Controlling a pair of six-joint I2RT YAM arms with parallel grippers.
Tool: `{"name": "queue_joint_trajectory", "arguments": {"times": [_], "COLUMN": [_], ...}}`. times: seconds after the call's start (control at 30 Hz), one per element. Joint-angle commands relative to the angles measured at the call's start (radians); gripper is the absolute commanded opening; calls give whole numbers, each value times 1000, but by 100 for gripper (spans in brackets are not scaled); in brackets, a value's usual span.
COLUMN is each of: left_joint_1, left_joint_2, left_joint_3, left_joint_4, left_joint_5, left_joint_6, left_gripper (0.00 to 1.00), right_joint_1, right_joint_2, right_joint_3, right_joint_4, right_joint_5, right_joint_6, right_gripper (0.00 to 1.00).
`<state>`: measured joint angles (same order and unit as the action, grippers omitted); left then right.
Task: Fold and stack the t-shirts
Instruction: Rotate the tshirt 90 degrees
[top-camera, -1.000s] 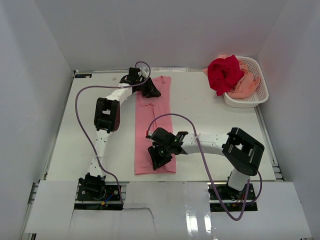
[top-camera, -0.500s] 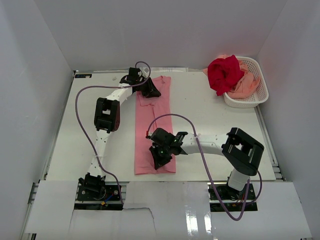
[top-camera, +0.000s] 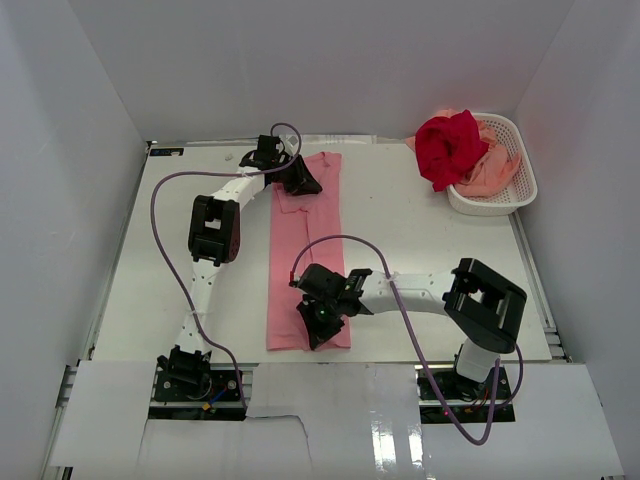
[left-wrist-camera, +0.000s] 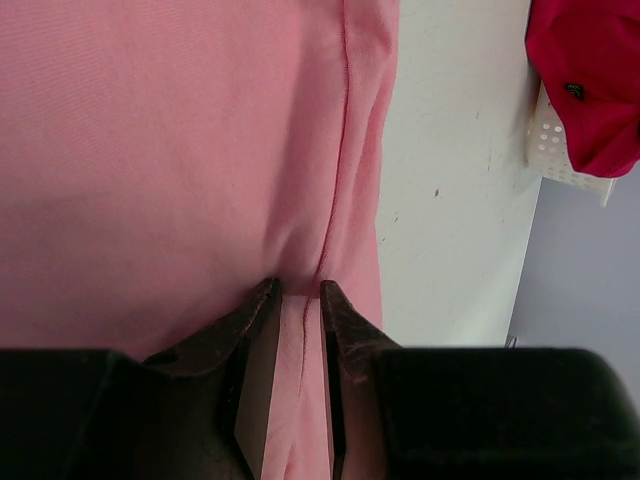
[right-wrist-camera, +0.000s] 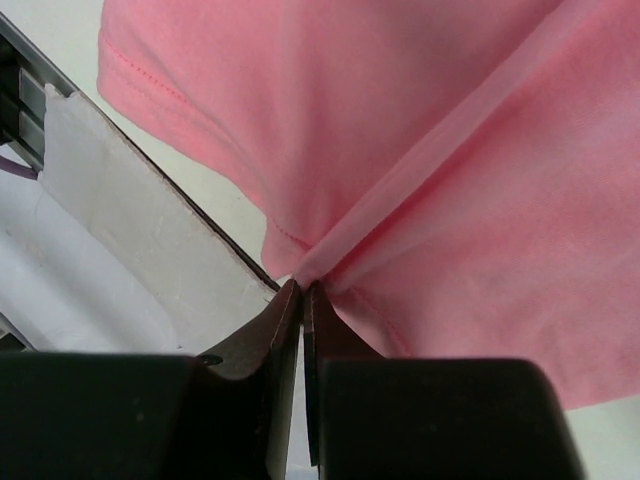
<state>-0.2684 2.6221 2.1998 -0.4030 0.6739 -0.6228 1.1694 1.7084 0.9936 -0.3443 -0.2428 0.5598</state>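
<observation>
Mid-scene: pink t-shirt (top-camera: 308, 250) lies as a long narrow strip on the surface (top-camera: 430, 260), running far to near. Left pincer (top-camera: 300, 180) sits at its far end, fingers part open at the pink cloth with a seam between the tips; right pincer (top-camera: 320, 325) sits at the near end, tips pinched tight on a gathered bit of hem by the surface's near edge. Far right: deep red t-shirt (top-camera: 447, 145) heaped over the rim of the white basket (top-camera: 480, 205), peach t-shirt (top-camera: 492, 172) bunched inside, both well apart from either pincer.
</observation>
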Motion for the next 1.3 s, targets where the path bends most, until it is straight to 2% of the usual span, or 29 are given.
{"name": "queue_joint_trajectory", "arguments": {"times": [0.0,0.13,0.17,0.27,0.5,0.6,0.63,0.7,0.73,0.8,0.83,0.87,0.9,0.93,1.03,1.07,1.13,1.17,1.2,1.27], "left_joint_1": [-6,-6,-6,-6,-6,-5,-3,-3,1,12,30,40,44,46,46,46,44,44,43,43], "left_joint_2": [12,13,15,13,-3,-86,-162,-264,-369,-474,-522,-618,-667,-718,-931,-982,-1124,-1170,-1218,-1344], "left_joint_3": [15,20,21,23,44,38,35,11,3,-29,-88,-132,-185,-313,-577,-758,-920,-1066,-1131,-1247], "left_joint_4": [-31,-36,-39,-40,-62,-69,-77,-77,-89,-102,-118,-129,-134,-151,-142,-140,-146,-149,-154,-169], "left_joint_5": [-27,-30,-30,-30,-20,-23,-19,-16,-36,-51,-62,-63,-63,-89,-118,-134,-143,-155,-155,-146], "left_joint_6": [20,18,18,20,18,15,0,-6,-5,0,-2,-3,6,18,44,49,61,66,63,35], "left_gripper": [34,34,34,34,34,34,34,34,35,35,36,36,36,36,37,37,37,37,38,38], "right_joint_1": [21,29,29,29,21,9,6,-4,-4,-5,-10,-14,-20,-40,-88,-123,-157,-187,-201,-227], "right_joint_2": [-23,-9,-9,-12,-122,-199,-219,-297,-325,-422,-455,-489,-545,-565,-621,-625,-636,-639,-648,-667], "right_joint_3": [28,27,28,33,25,8,2,-3,-3,-13,-44,-64,-87,-139,-213,-261,-308,-356,-381,-427], "right_joint_4": [-25,-4,-2,10,45,48,47,38,27,8,8,8,10,8,14,18,21,33,44,94], "right_joint_5": [-47,-69,-73,-75,-52,-46,-43,-38,-6,46,100,124,147,172,140,107,65,33,17,-21], "right_joint_6": [20,26,26,23,32,46,49,60,60,81,89,95,101,115,135,155,176,204,213,244], "right_gripper": [9,10,20,42,48,48,48,59,66,61,54,54,55,57,61,56,45,29,24,26]}}
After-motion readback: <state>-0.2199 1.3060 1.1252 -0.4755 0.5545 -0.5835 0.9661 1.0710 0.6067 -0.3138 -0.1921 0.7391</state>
